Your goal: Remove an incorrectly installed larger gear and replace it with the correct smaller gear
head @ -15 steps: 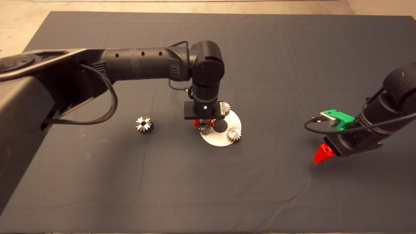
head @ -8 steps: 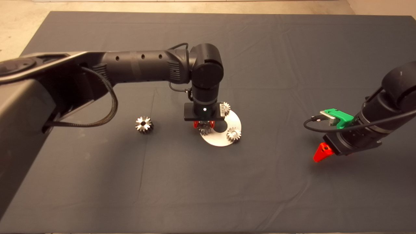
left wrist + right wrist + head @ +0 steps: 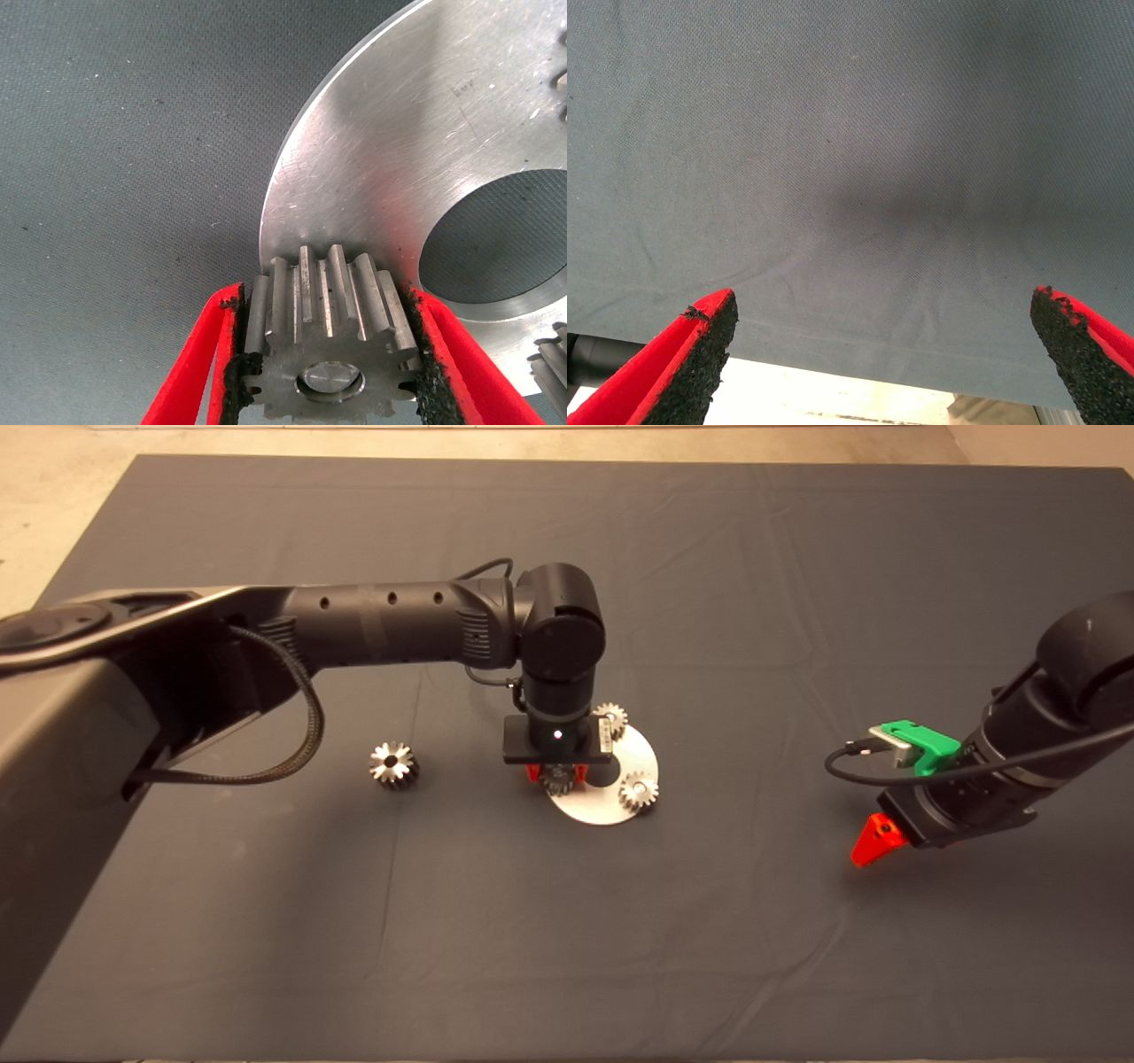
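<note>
My left gripper (image 3: 556, 776) hangs over the left rim of the round metal plate (image 3: 602, 811) and is shut on the smaller gear (image 3: 558, 781). In the left wrist view both pads (image 3: 237, 354) press the fine-toothed smaller gear (image 3: 328, 310) from either side, and a silvery pin end shows in its bore. The gear sits at the edge of the plate (image 3: 399, 159), beside its big centre hole. The larger gear (image 3: 393, 764), star-like with deep teeth, lies alone on the mat to the left. My right gripper (image 3: 873, 845) hovers open far to the right.
Two other small gears stand on the plate, one at its far rim (image 3: 610, 717) and one at its near right (image 3: 638, 790). The right wrist view shows only bare mat and its near edge between the fingers (image 3: 700, 341).
My left arm has sunk a little, bringing the held gear lower onto the plate's left rim. The right arm has barely shifted.
</note>
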Controlling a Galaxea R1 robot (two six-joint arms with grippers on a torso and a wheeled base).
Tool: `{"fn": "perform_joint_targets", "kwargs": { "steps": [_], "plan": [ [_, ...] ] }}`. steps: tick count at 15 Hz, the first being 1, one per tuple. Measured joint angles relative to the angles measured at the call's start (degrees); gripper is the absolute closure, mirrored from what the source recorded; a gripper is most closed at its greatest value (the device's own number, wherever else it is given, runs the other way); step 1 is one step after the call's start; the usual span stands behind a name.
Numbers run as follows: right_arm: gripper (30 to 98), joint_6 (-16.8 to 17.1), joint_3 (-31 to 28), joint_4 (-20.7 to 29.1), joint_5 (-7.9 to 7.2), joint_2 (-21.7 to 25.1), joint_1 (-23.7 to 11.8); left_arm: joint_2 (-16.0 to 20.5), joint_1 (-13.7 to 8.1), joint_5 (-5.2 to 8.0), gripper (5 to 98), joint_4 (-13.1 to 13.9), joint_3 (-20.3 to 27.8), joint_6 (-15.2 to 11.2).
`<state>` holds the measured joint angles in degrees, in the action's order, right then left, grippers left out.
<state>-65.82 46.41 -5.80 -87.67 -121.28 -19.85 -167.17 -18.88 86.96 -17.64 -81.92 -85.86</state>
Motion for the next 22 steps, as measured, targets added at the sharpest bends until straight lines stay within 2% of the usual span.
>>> {"fn": "perform_joint_targets", "kwargs": {
  "steps": [5,9,11,12,14,16,17,20,22],
  "plan": [
    [40.8,0.0,0.06,0.0,-0.01,-0.02,0.0,0.02,-0.13,0.17,55.7,0.56,-0.63,1.11],
    [40.8,0.0,0.06,0.0,-0.01,-0.02,0.0,0.0,-0.21,0.22,55.2,0.72,-0.83,2.27],
    [40.8,0.0,0.06,0.0,-0.01,-0.02,0.0,0.0,-0.51,0.23,49.0,1.13,-0.83,2.6],
    [40.8,0.0,0.06,0.0,-0.01,-0.02,0.0,0.0,-1.03,0.23,49.0,1.7,-0.83,2.65],
    [40.8,0.0,0.06,0.0,0.02,-0.02,0.0,0.0,-4.18,0.23,44.5,3.22,-0.82,2.76],
    [40.8,0.0,0.06,0.0,0.02,-0.02,-0.02,0.0,-8.12,0.2,44.4,4.22,-0.57,2.82],
    [40.8,0.0,0.06,0.0,-0.01,-0.02,-0.02,-0.02,-9.32,0.22,44.4,4.85,-0.38,2.82],
    [40.8,0.0,0.06,0.0,0.01,-0.02,-0.21,-0.13,-11.2,0.22,44.4,6.78,-0.07,2.85],
    [40.8,-0.02,0.06,0.0,-0.03,-0.21,-0.68,-0.1,-12.43,0.22,44.4,7.01,0.12,3.16]
  ]
}}
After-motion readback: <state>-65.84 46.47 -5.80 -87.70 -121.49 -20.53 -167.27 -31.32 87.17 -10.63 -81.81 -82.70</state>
